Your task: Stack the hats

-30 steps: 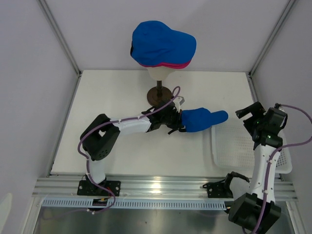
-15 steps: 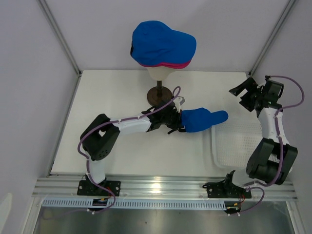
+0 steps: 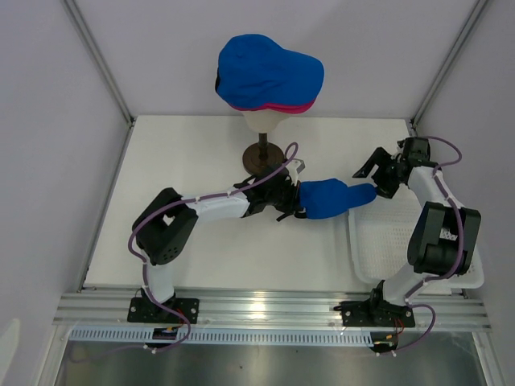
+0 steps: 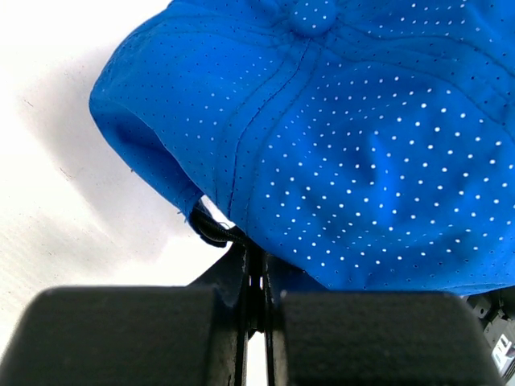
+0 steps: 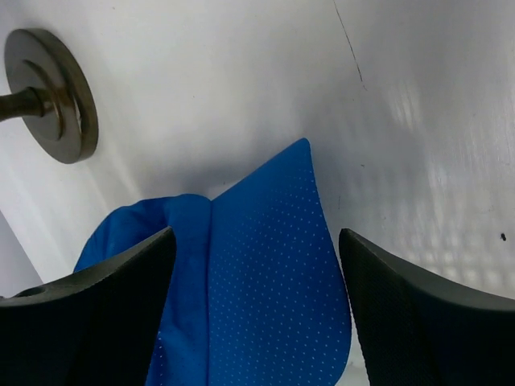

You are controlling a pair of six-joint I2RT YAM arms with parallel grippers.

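Right arm swung off the basket [image 3: 398,245], out toward the back of the table [image 3: 185,145], and has now come in on the loose blue cap [image 3: 328,199]. The right gripper [image 3: 375,177] now sits at the brim [image 3: 362,193] tip. Its jaws are wide apart, one either side of the brim in the wrist view, holding nothing yet, and they look to be just starting to narrow. Left gripper [image 4: 256,269] hasn't moved: it stays clamped tight on the back edge of the same cap, by the strap, with the cap held up off the table and its brim reaching over the basket's edge. On the dummy head [image 3: 259,121] there is already a blue cap [image 3: 269,71] over a pink cap [image 3: 278,107], of which only the rim shows. So two are stacked and this is the third. Judgement: this is the setup for a two-handed lift. Next the right needs to pinch the brim, then both carry the cap up onto the pile. The risk is the brim slipping out, since the grip is near the tip.
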